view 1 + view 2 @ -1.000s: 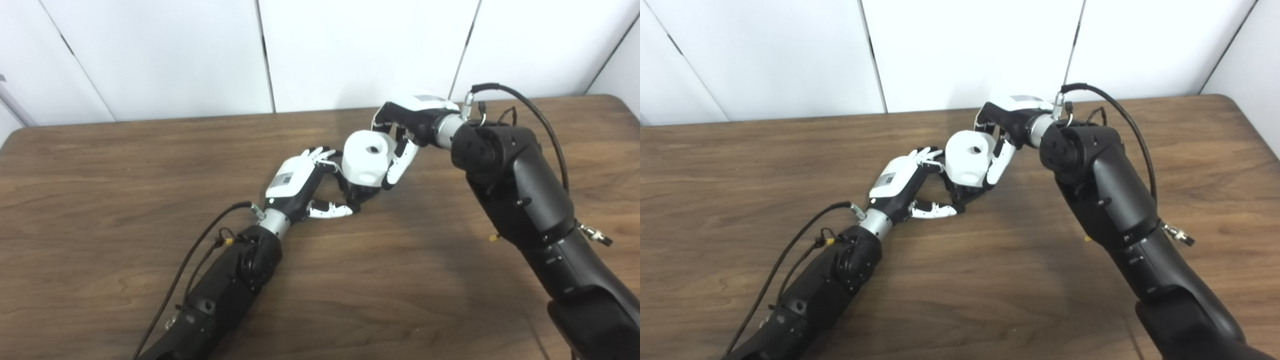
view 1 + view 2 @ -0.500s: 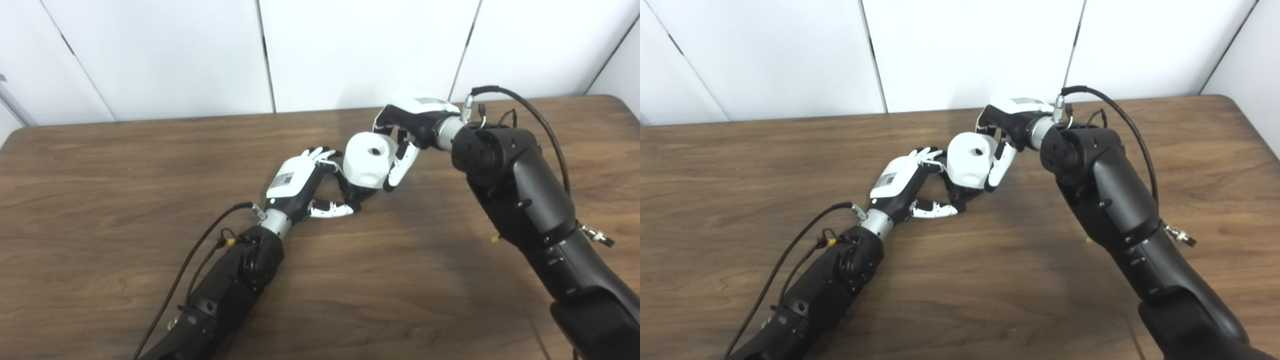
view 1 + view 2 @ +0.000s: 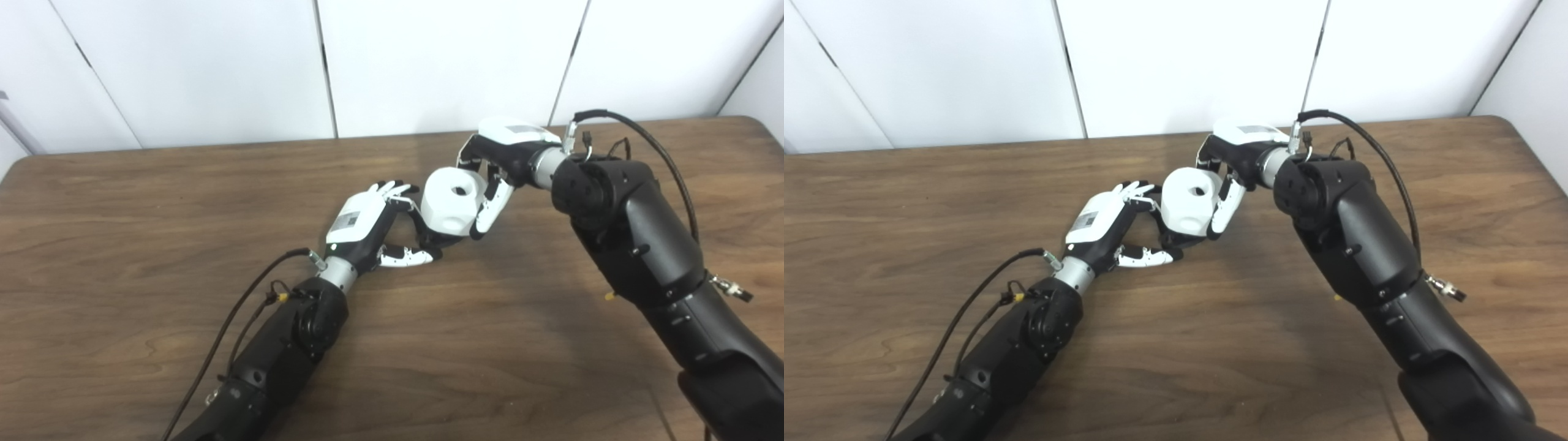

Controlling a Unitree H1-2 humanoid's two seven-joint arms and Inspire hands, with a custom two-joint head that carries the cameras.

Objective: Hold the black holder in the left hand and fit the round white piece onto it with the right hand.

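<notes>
Surface of dark brown wood grain fills my view, backed by white wall panels. From the lower left I see my left arm's black forearm reaching up toward the middle, a thin black cable looping along it. The left hand, white-backed with black and white fingers, sits low over the wood with its fingers curled around a small black holder. Only a sliver of that holder shows beneath the white part, so I can tell the fingers are wrapped about it but not how firmly.

Just right of that hand is the round white plastic piece, a chunky drum with a dark hole in its top face and a smaller hole in its side. It sits directly over the black holder, touching or nearly touching it; I cannot tell whether it is seated. The right hand grips this white piece from the far right side, fingers pressed along its wall. Further right, my right arm's bulky black forearm slopes down to the bottom right corner, a black cable arching above its wrist.
</notes>
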